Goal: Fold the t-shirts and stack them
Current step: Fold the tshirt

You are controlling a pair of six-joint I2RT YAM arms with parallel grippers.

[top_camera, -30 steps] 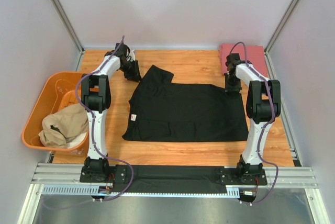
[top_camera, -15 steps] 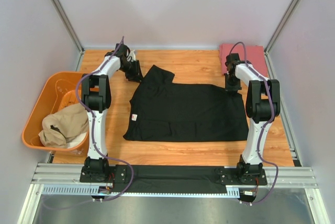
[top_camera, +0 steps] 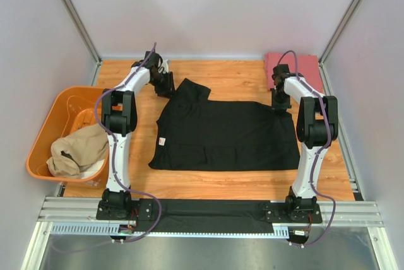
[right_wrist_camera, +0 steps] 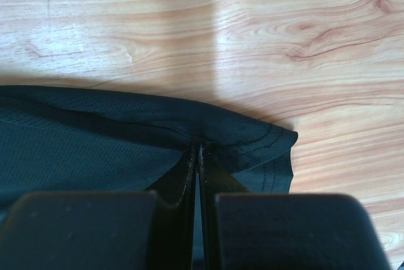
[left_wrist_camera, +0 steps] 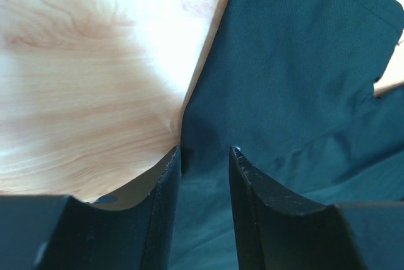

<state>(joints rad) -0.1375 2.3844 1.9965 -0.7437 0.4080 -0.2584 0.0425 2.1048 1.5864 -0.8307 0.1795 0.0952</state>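
At my far left the orange plastic tub (top_camera: 45, 132) sits off the edge of the wooden desk (top_camera: 240, 71), and the tan t-shirt (top_camera: 79, 150) lies crumpled inside it, draped against its near wall. Next comes my left arm (top_camera: 120, 115), reaching to the far left part of the desk, where my left jaws hang over the sleeve of the black t-shirt (top_camera: 227, 134) that juts toward the back. In my left wrist view these jaws stand apart, a moderate gap between the 2 black fingers (left_wrist_camera: 165, 188), and the sleeve's edge (left_wrist_camera: 189, 109) runs right into that gap, with bare wood to one side and dark cloth to the other. The fingers are not closed on the cloth. The black t-shirt lies spread flat across the middle of the desk, turned sideways, with its small white neck label (top_camera: 160, 140) at the left edge and its hem at the right. At its far right corner my right jaws are closed tight. In my right wrist view the 2 fingers (right_wrist_camera: 188, 175) meet with no gap, and a raised fold of the hem corner (right_wrist_camera: 265, 140) is pinched between them. Behind my right wrist, in the far right corner of the desk, the pinkish-red t-shirt (top_camera: 309, 65) lies folded flat, apart from the black one.
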